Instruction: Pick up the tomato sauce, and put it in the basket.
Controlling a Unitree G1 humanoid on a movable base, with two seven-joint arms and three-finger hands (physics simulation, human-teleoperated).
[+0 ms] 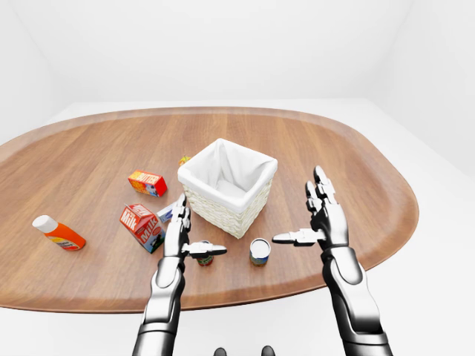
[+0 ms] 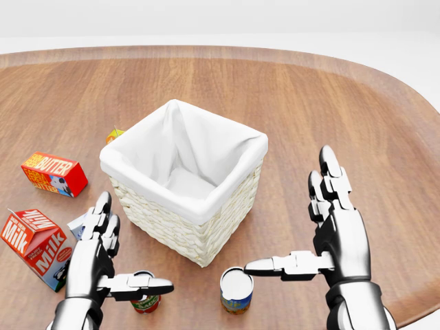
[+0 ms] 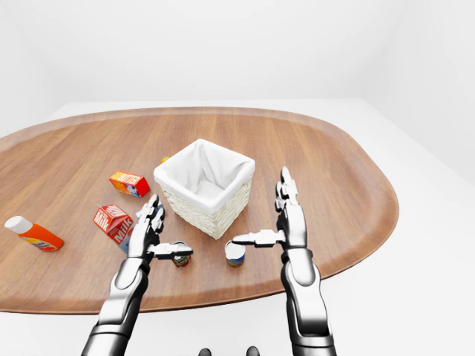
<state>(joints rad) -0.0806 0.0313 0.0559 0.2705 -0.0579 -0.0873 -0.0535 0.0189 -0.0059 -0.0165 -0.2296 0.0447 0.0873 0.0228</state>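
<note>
The tomato sauce can [image 2: 145, 301], short with a red and green label, stands on the wooden table near the bottom of the head view, below the basket's left corner. My left hand [image 2: 130, 251] is open beside it, with the thumb stretched over the can's top and the fingers pointing up. The wicker basket [image 2: 172, 230] with its white cloth liner stands in the middle, holding nothing I can see. My right hand [image 2: 287, 213] is open at the right, its thumb reaching toward a second can [image 2: 236, 290] with a blue and orange label.
A milk carton [image 2: 33, 244] and a butter box [image 2: 53, 173] lie at the left. A small pale box [image 2: 78, 225] is partly hidden behind my left hand. A small yellow box [image 2: 114, 134] peeks from behind the basket. An orange bottle [image 1: 58, 232] lies far left. The table edge [image 2: 419, 309] runs close by my right wrist.
</note>
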